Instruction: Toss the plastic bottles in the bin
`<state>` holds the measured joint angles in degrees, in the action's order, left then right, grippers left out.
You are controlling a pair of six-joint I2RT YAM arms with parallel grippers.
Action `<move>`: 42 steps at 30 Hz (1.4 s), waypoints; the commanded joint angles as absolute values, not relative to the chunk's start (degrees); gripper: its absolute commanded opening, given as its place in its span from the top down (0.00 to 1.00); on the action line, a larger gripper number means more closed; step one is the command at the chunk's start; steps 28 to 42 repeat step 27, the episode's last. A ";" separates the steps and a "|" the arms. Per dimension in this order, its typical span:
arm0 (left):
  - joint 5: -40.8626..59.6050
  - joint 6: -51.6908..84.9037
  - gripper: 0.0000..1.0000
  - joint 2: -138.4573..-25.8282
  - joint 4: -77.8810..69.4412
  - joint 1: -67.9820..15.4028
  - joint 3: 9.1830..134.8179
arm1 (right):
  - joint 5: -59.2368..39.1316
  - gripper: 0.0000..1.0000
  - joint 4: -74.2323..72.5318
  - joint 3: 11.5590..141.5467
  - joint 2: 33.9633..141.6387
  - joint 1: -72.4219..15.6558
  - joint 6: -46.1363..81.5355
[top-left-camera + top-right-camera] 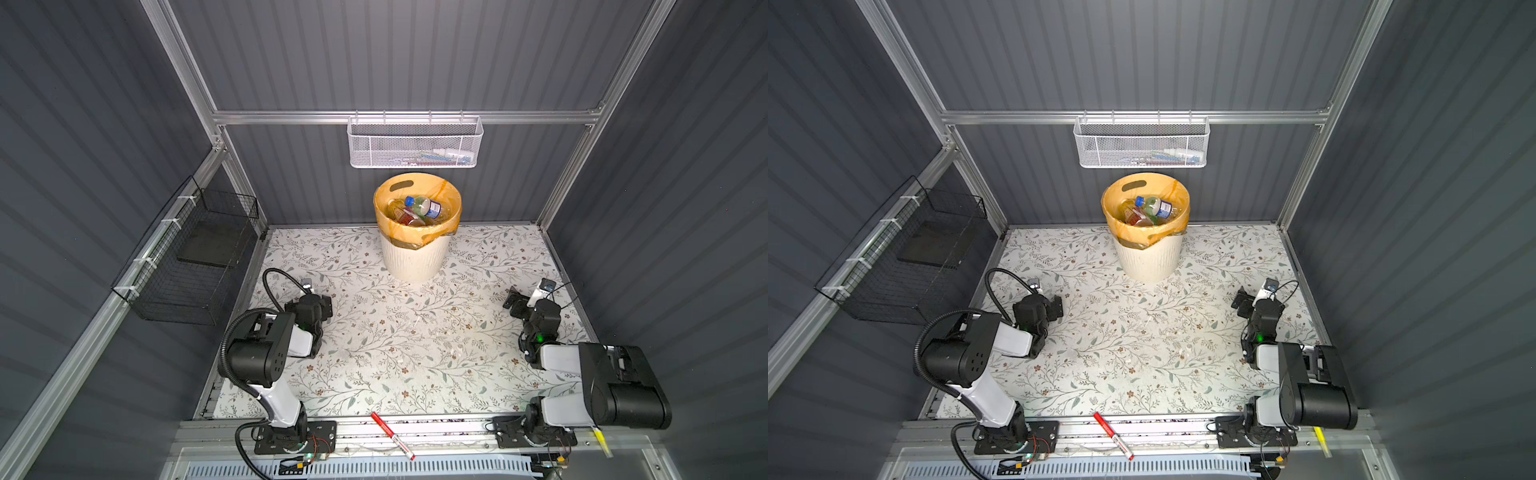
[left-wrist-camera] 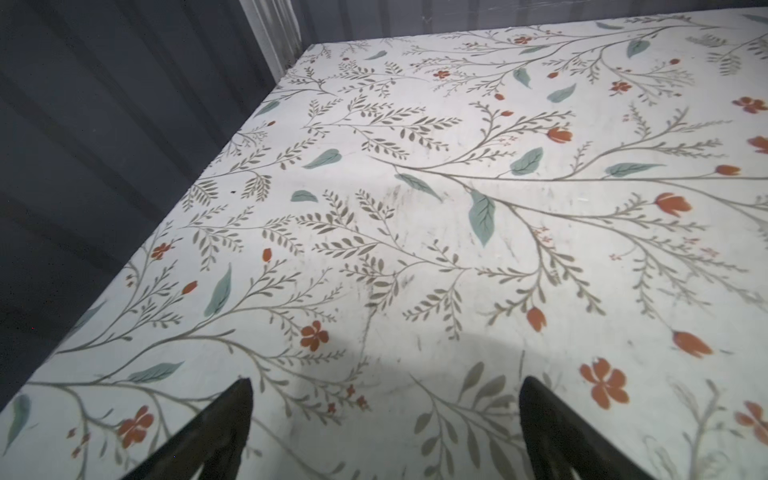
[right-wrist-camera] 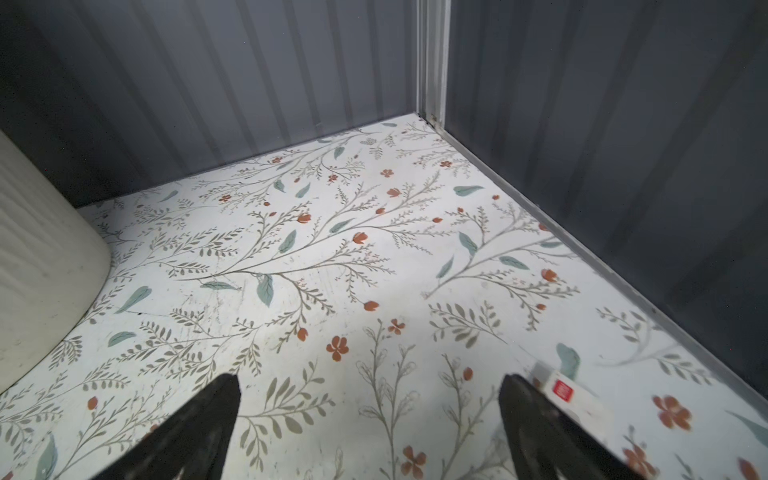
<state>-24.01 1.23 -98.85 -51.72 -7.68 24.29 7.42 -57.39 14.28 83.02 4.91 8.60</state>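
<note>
The bin (image 1: 415, 257) (image 1: 1148, 259), cream ribbed with an orange bag liner, stands at the back middle of the floral table. Several plastic bottles (image 1: 420, 209) (image 1: 1151, 209) lie piled inside it, one with a blue cap and label on top. No bottle shows on the table. In both top views my left gripper (image 1: 323, 306) (image 1: 1055, 308) rests low at the left. My right gripper (image 1: 513, 299) (image 1: 1242, 301) rests low at the right. The wrist views show each gripper, left (image 2: 384, 384) and right (image 3: 370, 380), open over bare table. The bin's wall (image 3: 41, 257) appears in the right wrist view.
A red marker pen (image 1: 392, 436) lies on the front rail. A white mesh basket (image 1: 415, 143) hangs on the back wall and a black wire basket (image 1: 187, 266) on the left wall. A small white piece with a red mark (image 3: 561, 390) sits beside my right finger.
</note>
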 commanded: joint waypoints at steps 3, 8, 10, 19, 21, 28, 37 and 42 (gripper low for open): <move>-19.70 -0.03 0.00 -98.04 -52.73 -6.42 26.45 | 0.66 0.01 -58.29 17.52 83.83 5.01 5.56; -19.94 -0.09 0.00 -98.26 -53.61 -6.42 26.32 | 0.66 0.01 -58.90 17.31 83.76 5.01 5.62; -19.85 -0.05 0.00 -98.29 -53.76 -6.42 26.29 | 0.69 0.01 -58.32 17.40 83.60 5.01 5.62; -19.73 -0.09 0.00 -98.35 -53.61 -6.42 26.37 | 0.67 0.01 -58.52 17.31 83.63 5.01 5.63; -19.71 -0.01 0.00 -98.35 -53.15 -6.42 26.45 | 0.68 0.01 -58.51 17.31 83.61 5.01 5.58; -19.97 -0.09 0.00 -98.30 -54.02 -6.42 26.07 | 2.85 0.01 -59.83 16.60 83.63 4.99 6.28; -19.97 -0.09 0.00 -98.30 -54.02 -6.42 26.07 | 2.85 0.01 -59.83 16.60 83.63 4.99 6.28; -19.97 -0.09 0.00 -98.30 -54.02 -6.42 26.07 | 2.85 0.01 -59.83 16.60 83.63 4.99 6.28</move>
